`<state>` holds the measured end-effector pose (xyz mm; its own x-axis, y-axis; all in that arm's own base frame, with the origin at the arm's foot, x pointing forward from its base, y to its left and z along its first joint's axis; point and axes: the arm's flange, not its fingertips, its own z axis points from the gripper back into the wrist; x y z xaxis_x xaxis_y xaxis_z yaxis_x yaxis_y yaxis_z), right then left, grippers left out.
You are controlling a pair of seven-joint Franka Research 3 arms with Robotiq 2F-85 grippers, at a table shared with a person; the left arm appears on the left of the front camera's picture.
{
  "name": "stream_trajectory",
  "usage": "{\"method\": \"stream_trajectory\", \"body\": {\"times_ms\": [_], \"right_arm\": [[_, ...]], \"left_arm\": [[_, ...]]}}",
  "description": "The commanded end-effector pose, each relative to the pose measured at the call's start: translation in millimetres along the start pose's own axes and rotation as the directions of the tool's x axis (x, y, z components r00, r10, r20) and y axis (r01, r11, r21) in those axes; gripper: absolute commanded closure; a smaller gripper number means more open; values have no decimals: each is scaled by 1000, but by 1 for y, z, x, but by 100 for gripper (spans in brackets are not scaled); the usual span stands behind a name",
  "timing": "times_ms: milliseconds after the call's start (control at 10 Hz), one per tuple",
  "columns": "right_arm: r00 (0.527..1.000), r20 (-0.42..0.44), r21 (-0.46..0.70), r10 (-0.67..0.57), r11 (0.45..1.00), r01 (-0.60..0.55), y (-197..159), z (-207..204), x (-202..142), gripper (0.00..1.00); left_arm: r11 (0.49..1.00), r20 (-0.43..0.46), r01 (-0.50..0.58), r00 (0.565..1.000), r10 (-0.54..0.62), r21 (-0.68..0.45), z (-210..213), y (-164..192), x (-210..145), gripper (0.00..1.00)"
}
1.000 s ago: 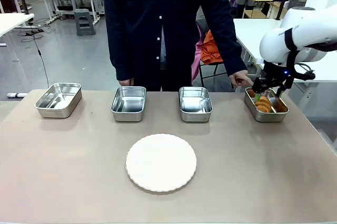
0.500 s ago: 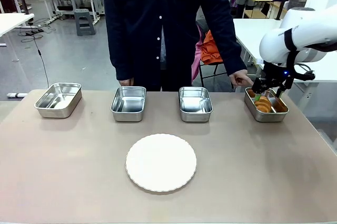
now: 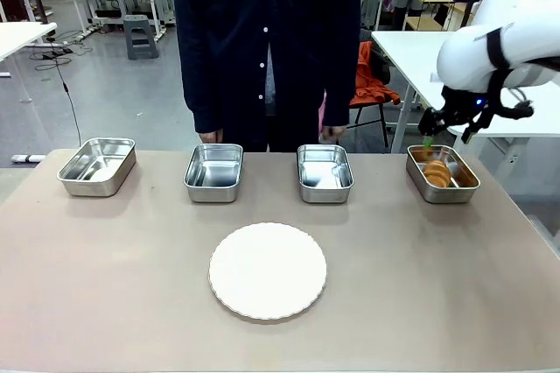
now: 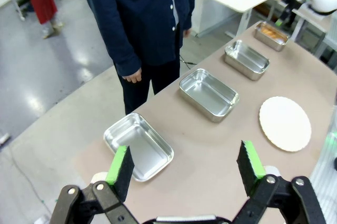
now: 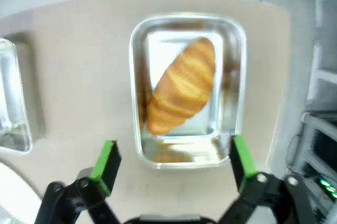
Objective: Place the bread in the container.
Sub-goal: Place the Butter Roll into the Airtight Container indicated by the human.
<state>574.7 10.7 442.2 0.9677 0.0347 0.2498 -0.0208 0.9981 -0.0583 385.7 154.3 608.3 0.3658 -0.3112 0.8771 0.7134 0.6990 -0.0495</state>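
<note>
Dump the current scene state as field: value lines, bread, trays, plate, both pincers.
bread: golden-brown ridged croissant, lying diagonally inside the shiny rectangular stainless-steel tray at the table's right end
other trays: three matching steel trays along the far edge, nothing in them
plate: round white plate, bare, at centre near the robot
right pincer: open, above the croissant's tray, holding nothing
left pincer: open, holding nothing, high over the table's left end
person: standing at the far side, hands off the table
</note>
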Motion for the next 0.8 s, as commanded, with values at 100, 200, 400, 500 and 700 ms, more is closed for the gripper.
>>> {"method": "stream_trajectory", "body": {"times_ms": [100,200,400,500,700], "right_arm": [[993,86,-59,-85,994,91,40,51,-78,0],[991,102,-60,-90,994,96,54,59,-102,0],[989,138,-42,-55,997,61,78,69,-161,0],[989,138,-37,-58,997,64,84,70,-183,0],[991,127,-21,-45,999,49,89,65,-206,0]], "left_arm": [[1000,9,3,1000,-3,-8,0,-1,-1,0],[1000,9,3,1000,-3,-8,0,-1,-1,0],[1000,9,3,1000,-3,-8,0,-1,-1,0],[1000,9,3,1000,-3,-8,0,-1,-1,0],[1000,9,3,1000,-3,-8,0,-1,-1,0]]}}
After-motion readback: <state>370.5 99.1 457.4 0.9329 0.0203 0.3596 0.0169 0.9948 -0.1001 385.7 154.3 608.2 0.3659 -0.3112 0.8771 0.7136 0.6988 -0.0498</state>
